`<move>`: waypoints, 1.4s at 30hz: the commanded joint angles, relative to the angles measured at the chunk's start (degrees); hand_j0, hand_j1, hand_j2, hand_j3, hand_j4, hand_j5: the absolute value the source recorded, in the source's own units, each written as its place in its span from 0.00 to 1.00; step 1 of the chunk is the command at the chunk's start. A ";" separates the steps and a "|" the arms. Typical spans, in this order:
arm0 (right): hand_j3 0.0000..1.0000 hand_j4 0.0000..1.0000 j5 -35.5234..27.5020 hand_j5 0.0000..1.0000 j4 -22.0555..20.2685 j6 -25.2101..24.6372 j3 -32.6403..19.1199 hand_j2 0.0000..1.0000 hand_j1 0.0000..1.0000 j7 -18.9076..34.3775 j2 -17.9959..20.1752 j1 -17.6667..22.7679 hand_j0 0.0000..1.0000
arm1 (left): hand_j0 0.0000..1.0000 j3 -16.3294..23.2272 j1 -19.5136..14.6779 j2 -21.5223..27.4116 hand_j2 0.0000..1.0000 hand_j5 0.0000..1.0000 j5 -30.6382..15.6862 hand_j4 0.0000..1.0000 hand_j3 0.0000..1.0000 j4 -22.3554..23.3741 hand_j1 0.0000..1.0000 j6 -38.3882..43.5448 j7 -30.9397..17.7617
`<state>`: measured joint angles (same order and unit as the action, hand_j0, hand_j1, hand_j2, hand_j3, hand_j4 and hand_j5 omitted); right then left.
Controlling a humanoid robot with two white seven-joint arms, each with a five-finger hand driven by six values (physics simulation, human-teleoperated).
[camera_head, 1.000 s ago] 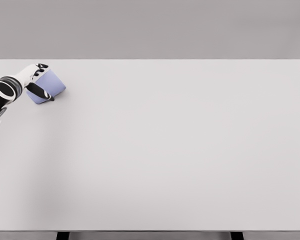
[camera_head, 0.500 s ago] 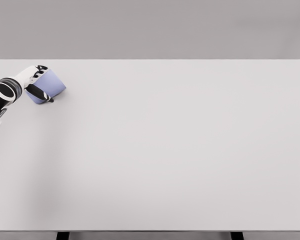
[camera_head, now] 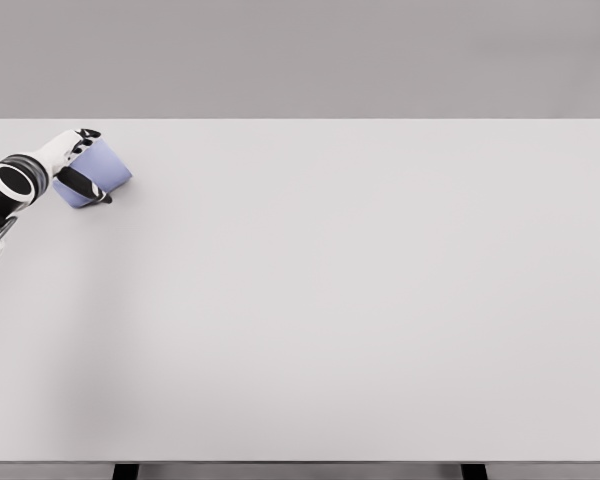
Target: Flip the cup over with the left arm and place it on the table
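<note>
- There is one view only, from the robot's head, set above the near edge of the table and looking forward and down.
- It stands far enough back to take in both far corners; the near edge runs along the bottom.
- A plain grey wall fills the top strip.
- The left arm enters at the left edge.

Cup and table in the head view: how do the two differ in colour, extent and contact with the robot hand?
The cup is pale blue-violet; the table is white. The cup is small and sits near the far left corner, while the table fills most of the picture. The left robot hand wraps its fingers around the cup, which looks tilted; the table lies flat. Both have plain, unmarked surfaces.
</note>
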<state>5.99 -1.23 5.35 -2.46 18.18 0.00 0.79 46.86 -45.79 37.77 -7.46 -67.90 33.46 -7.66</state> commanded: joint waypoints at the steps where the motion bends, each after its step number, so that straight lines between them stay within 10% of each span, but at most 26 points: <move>1: 1.00 1.00 -0.01 1.00 0.00 0.01 0.00 1.00 1.00 0.02 0.00 0.00 1.00 | 1.00 -0.01 0.00 0.03 1.00 1.00 0.25 1.00 1.00 -0.13 1.00 -0.07 0.02; 15: 1.00 1.00 -0.01 1.00 0.00 0.01 0.00 1.00 1.00 0.02 0.00 0.00 1.00 | 1.00 0.08 0.09 -0.94 1.00 1.00 0.25 1.00 1.00 -0.40 1.00 -0.50 0.02; 32: 1.00 1.00 -0.01 1.00 0.00 0.01 0.00 1.00 1.00 0.02 0.00 0.00 1.00 | 0.68 0.08 0.09 -1.03 0.68 0.68 -0.63 0.68 0.68 -0.66 0.68 -0.51 -0.33; 42: 1.00 1.00 -0.01 1.00 0.00 0.01 0.00 1.00 1.00 0.02 0.00 0.00 1.00 | 0.69 -0.80 0.26 6.18 0.69 0.69 -10.55 0.69 0.69 -2.68 0.69 -16.50 -2.09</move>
<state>5.99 -1.23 5.35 -2.46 18.18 0.00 0.79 46.23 -45.26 42.75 -16.98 -70.48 19.89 -9.50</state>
